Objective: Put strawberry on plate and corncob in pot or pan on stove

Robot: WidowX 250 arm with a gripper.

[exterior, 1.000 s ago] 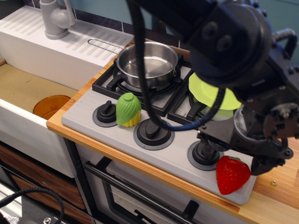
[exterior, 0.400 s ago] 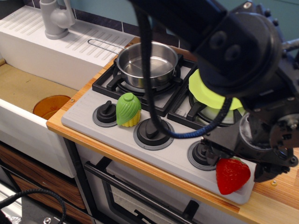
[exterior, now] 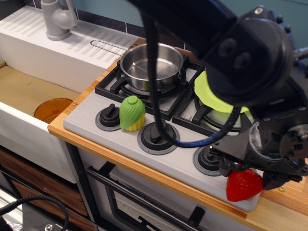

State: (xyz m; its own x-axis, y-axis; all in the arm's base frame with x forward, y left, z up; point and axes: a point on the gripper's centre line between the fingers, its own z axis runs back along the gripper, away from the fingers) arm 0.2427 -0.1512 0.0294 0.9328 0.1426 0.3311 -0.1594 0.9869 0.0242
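Red strawberry (exterior: 244, 185) sits just under gripper (exterior: 250, 174), front right stove (exterior: 91, 118) corner; jaw gap hidden, can't tell. Step: grasp berry. Next: lift to plate (exterior: 214, 94) behind jaws.

You have the gripper (exterior: 250, 173) low over the strawberry (exterior: 244, 185) at the stove's (exterior: 96, 115) front right corner, its dark fingers (exterior: 230, 167) flanking the fruit's top; whether they grip it can't be told. The corncob (exterior: 132, 112) stands upright between the left and middle knobs. The pan (exterior: 151, 66) sits on the left burner, the lime-green plate (exterior: 211, 98) on the right, partly hidden by your arm.
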